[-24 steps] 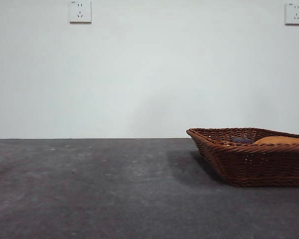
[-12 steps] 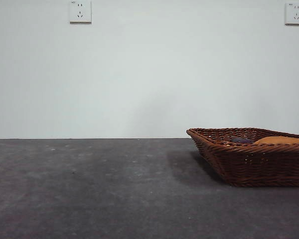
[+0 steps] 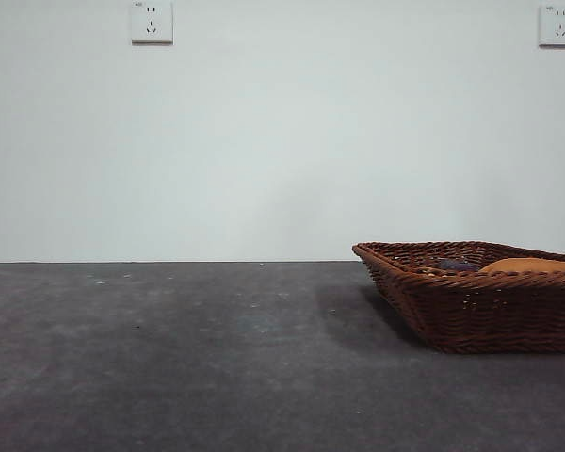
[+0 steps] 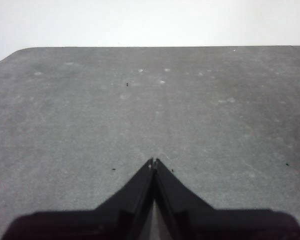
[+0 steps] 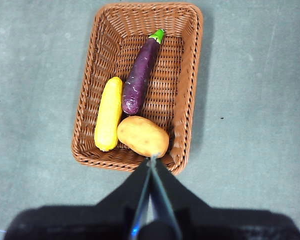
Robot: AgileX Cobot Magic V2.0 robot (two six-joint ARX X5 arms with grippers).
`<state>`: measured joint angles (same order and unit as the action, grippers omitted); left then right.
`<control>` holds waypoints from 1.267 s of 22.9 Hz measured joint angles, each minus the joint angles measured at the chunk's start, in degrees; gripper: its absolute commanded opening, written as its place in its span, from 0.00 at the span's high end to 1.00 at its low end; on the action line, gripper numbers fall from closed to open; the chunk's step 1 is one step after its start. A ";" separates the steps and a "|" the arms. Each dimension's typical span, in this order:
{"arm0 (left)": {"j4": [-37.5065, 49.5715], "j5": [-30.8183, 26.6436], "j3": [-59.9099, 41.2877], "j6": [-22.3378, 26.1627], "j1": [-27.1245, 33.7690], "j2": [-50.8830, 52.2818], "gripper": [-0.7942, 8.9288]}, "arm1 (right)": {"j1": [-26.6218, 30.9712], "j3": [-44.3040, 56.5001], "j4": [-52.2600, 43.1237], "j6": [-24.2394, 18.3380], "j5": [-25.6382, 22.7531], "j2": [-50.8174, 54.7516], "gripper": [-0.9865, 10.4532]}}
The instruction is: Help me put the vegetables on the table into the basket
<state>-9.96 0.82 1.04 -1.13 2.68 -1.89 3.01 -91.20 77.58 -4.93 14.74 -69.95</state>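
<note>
All three vegetables lie in the basket (image 5: 140, 85) on the table (image 3: 169, 358): corn cob (image 5: 108, 114), potato (image 5: 142, 136) and purple eggplant (image 5: 140, 74) (green-stemmed), touching one another. The right claw (image 5: 152, 161) hangs above the basket's near rim, jaws pressed together and empty; the left claw (image 4: 154, 162), likewise closed on nothing, hovers over bare table.

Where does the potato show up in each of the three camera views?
Front view: the potato is at the far right, only its top showing above the basket rim.
Left wrist view: not in it, only bare table.
Right wrist view: the potato lies in the basket, touching the corn.
Shared landmark: the basket's braided rim.
</note>
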 measured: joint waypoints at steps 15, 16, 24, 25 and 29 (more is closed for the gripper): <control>0.04 0.00 0.00 -0.02 0.00 -2.03 0.92 | 0.00 2.51 -12.83 -2.93 0.50 3.56 0.91; 0.04 0.00 0.00 -0.02 0.00 -2.03 0.92 | 0.00 4.92 -16.15 -3.10 1.25 6.21 0.91; 0.09 0.00 0.00 -0.02 0.00 -2.03 0.92 | 0.42 44.33 -51.98 -3.50 2.43 32.35 0.91; 0.09 0.00 0.00 -0.02 0.00 -2.03 0.92 | 0.44 50.23 -55.56 -3.50 2.38 35.65 0.91; 0.09 0.00 0.00 -0.02 0.00 -2.03 0.92 | 0.44 63.21 -60.74 -3.21 2.14 44.87 0.91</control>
<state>-9.87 0.82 1.04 -1.15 2.68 -3.92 3.44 -27.99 16.84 -8.14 16.88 -25.08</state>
